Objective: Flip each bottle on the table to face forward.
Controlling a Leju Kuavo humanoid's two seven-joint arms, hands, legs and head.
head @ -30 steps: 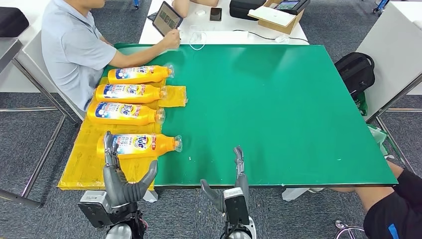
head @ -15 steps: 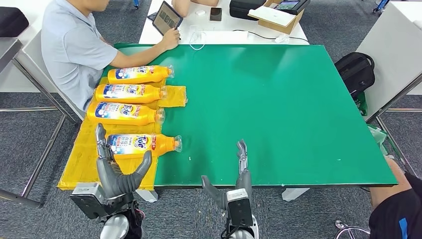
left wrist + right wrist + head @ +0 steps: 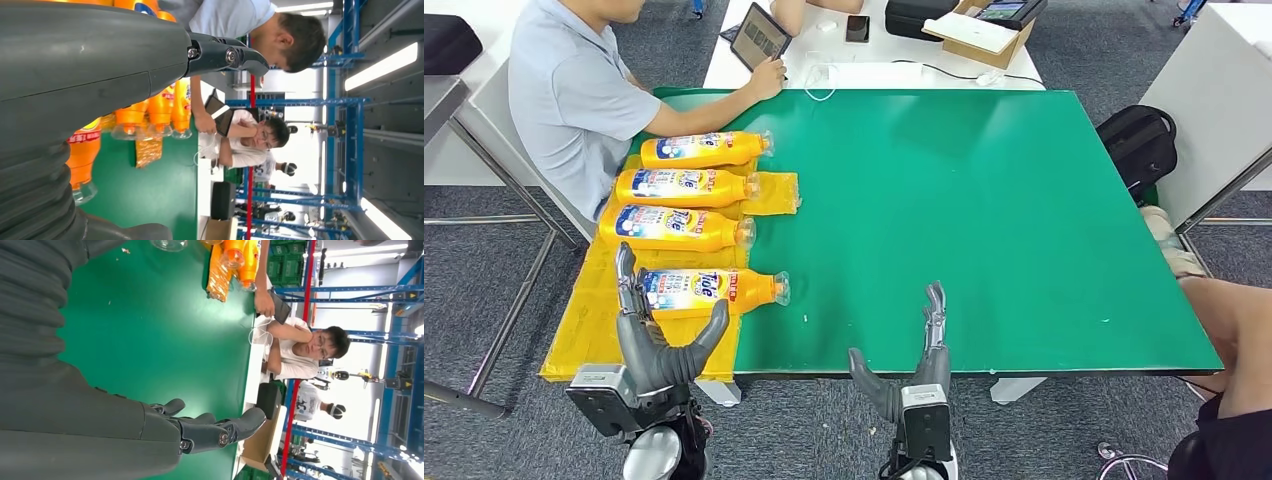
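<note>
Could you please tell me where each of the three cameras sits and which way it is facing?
Head view: high on the robot, looking forward and down at the green table; left hand and right hand rise from below.
Left wrist view: behind the left hand, facing the orange bottles.
Right wrist view: behind the right hand, facing across the table.
Both wrist views share the seated person with the tablet.

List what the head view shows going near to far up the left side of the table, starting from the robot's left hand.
left hand → nearest bottle → second bottle → third bottle → farthest bottle → tablet under a person's hand.
</note>
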